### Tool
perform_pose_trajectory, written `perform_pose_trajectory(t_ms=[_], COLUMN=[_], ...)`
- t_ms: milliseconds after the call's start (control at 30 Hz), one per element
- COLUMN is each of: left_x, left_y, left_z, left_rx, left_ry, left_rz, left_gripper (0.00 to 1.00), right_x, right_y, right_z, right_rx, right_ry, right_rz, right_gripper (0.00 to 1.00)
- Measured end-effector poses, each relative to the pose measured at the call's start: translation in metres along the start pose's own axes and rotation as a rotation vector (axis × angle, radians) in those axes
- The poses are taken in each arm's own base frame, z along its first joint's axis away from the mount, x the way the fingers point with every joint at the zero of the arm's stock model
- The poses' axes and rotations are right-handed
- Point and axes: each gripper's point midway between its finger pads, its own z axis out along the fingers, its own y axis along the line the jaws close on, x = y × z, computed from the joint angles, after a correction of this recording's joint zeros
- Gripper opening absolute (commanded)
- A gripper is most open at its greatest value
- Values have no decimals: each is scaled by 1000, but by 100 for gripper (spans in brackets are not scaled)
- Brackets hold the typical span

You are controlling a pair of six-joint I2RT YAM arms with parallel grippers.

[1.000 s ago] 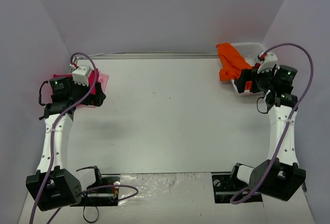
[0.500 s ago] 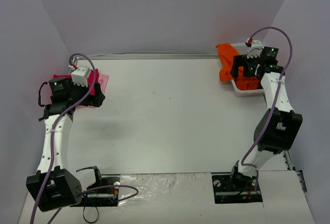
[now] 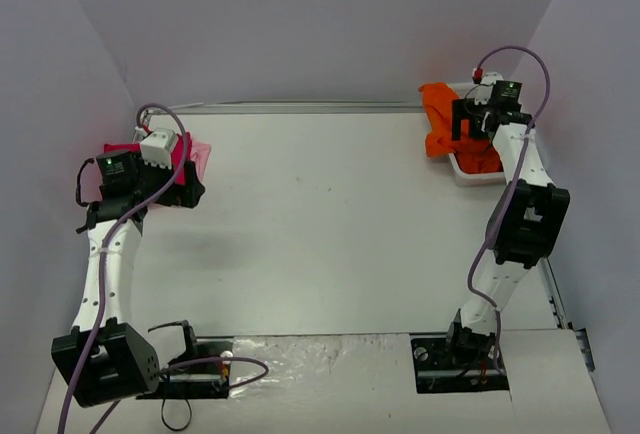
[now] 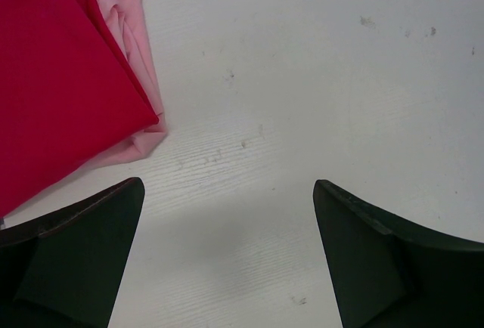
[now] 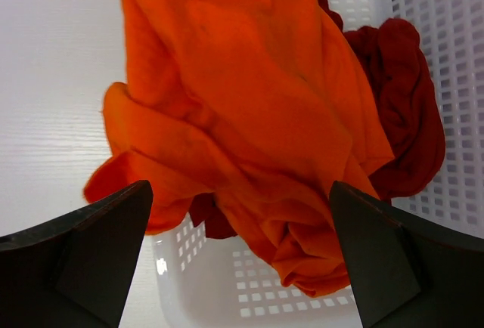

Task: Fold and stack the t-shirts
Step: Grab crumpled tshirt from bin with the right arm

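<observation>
A bright orange t-shirt [image 3: 441, 117] lies crumpled in the white lattice basket [image 3: 472, 176] at the far right and hangs over its left rim; it fills the right wrist view [image 5: 249, 109]. A dark red t-shirt [image 5: 404, 109] lies under it in the basket. My right gripper [image 5: 240, 256] is open just above the orange shirt and holds nothing. At the far left a folded magenta-pink t-shirt [image 4: 53, 86] lies on a folded pale pink t-shirt [image 4: 132, 56]. My left gripper [image 4: 227, 256] is open and empty over bare table just right of that stack [image 3: 192, 159].
The white table [image 3: 320, 224] runs between the stack and the basket. Grey walls close the back and both sides. A strip of crinkled foil [image 3: 320, 354] lies at the near edge between the two arm bases.
My right arm has swung from beside the basket's right side down and over the basket, ending above the orange shirt. The left arm and the stack have not moved.
</observation>
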Motion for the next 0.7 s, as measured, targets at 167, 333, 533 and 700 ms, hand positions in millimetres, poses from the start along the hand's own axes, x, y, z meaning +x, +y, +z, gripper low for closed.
perform_pose_trajectory(t_ms=[167, 333, 533, 700], left_x=[3, 5, 5, 5], left_y=[1, 2, 2, 2], left_z=[3, 5, 5, 6], left_rx=[3, 4, 5, 5], left_ry=[13, 18, 19, 21], left_rz=[-6, -9, -8, -7], left_gripper=[94, 94, 94, 94], right_x=[23, 41, 58, 61], right_y=[-17, -26, -32, -33], right_z=[23, 39, 53, 56], right_rx=[95, 149, 182, 191], right_ry=[63, 105, 146, 152], right_rz=[3, 3, 4, 11], right_gripper=[100, 98, 62, 21])
